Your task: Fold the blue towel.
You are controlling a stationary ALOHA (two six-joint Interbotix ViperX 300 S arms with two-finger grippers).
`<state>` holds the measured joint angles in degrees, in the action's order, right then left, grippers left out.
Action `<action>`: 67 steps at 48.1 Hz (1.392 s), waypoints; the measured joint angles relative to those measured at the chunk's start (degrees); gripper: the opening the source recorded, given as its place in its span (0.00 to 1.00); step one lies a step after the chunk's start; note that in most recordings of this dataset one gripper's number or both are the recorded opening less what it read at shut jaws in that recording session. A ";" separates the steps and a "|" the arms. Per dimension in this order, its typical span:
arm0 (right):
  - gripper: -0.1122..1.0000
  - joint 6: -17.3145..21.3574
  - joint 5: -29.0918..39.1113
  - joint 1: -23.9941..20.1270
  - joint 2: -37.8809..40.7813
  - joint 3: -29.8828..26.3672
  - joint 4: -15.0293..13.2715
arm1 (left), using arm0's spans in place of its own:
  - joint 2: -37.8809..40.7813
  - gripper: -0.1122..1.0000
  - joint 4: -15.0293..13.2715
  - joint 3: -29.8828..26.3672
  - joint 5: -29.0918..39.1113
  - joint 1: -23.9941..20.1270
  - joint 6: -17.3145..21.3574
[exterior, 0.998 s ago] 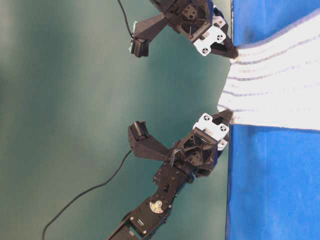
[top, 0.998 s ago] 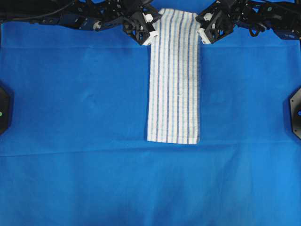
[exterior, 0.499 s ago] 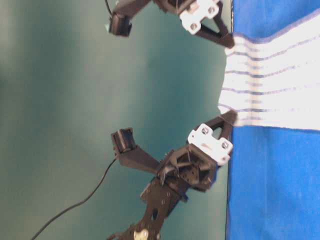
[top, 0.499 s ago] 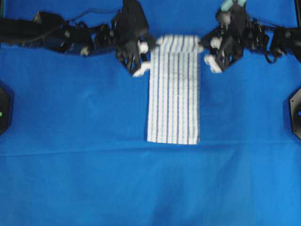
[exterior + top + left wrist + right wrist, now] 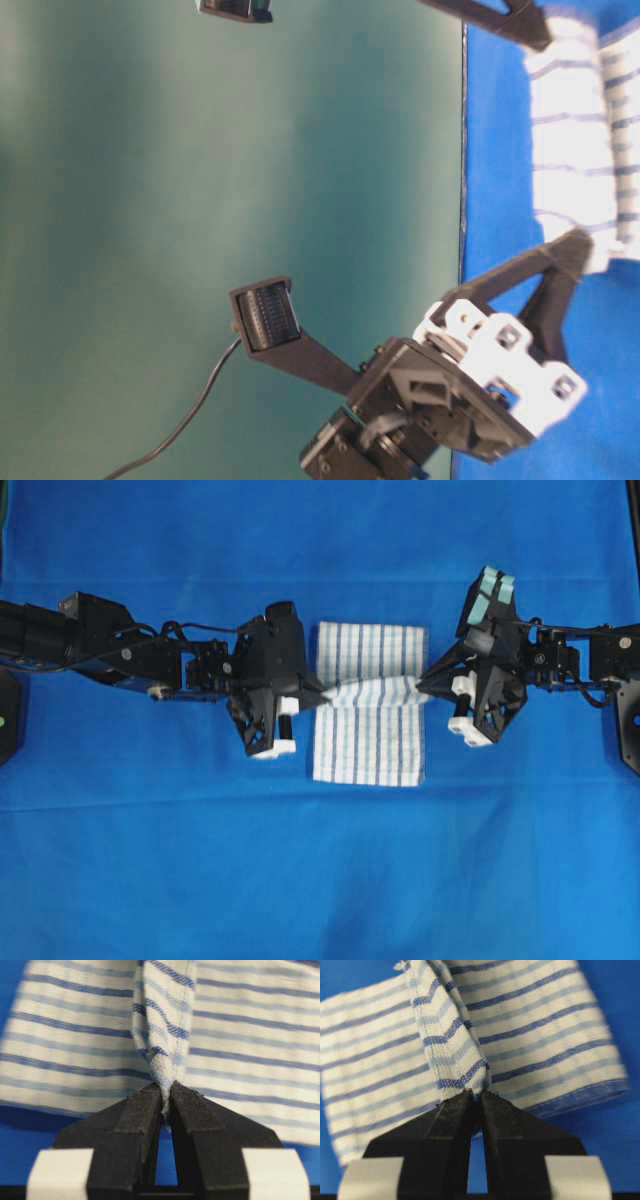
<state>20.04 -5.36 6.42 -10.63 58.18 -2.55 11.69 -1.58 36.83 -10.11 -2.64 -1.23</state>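
Both grippers, left gripper (image 5: 316, 692) and right gripper (image 5: 424, 685), pinch corners of the blue towel (image 5: 368, 735) mid-cloth over the blue backdrop (image 5: 320, 880) (edge lifted); keep the jaws level, land that edge flush on the near hem.

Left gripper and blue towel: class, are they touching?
Touching. In the left wrist view the left gripper pinches a fold of the blue towel between its shut fingertips.

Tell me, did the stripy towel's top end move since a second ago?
Yes. The blue towel's gripped end came down the overhead picture, toward its bottom edge, which stayed put on the blue cloth.
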 measured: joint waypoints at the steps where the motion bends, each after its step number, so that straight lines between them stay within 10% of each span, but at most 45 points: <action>1: 0.16 0.00 0.18 -0.53 0.09 -0.09 0.18 | 0.00 0.12 0.00 0.00 0.09 0.44 0.00; 41: 0.17 -0.18 2.64 -8.88 4.48 -2.72 2.37 | 1.23 0.13 -0.09 -0.18 0.18 6.42 -0.26; 49: 0.19 -0.18 2.64 -9.49 4.48 -2.81 2.46 | 1.23 0.38 -0.09 -0.18 0.62 6.42 -0.35; 59: 0.67 -0.35 4.13 -10.11 4.13 -4.04 2.72 | -0.26 0.79 -0.09 -0.09 5.19 6.33 0.44; 67: 0.61 -1.41 8.88 -10.11 -0.88 -5.19 1.85 | -6.94 0.80 0.00 0.88 11.25 5.54 0.88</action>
<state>18.63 3.52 -3.69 -11.51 53.00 -0.70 4.75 -1.58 37.71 1.14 2.90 -0.35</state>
